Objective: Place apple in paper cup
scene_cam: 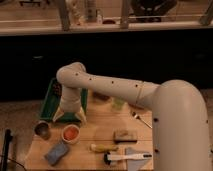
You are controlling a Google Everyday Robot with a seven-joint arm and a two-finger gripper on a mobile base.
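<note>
The orange-red apple [71, 133] sits inside the short white paper cup [63, 137] at the left of the wooden table. My gripper [69, 117] hangs just above and slightly behind the cup, clear of the apple. Its two pale fingertips [57, 116] are spread apart and hold nothing. The white arm reaches in from the right.
A shiny metal cup [42, 130] stands left of the paper cup. A green tray [49, 101] lies behind the gripper. A blue sponge [56, 152], a banana [102, 147], a brown block [125, 135], a white tool [127, 157], a fork [141, 119] and a green cup [118, 104] share the table.
</note>
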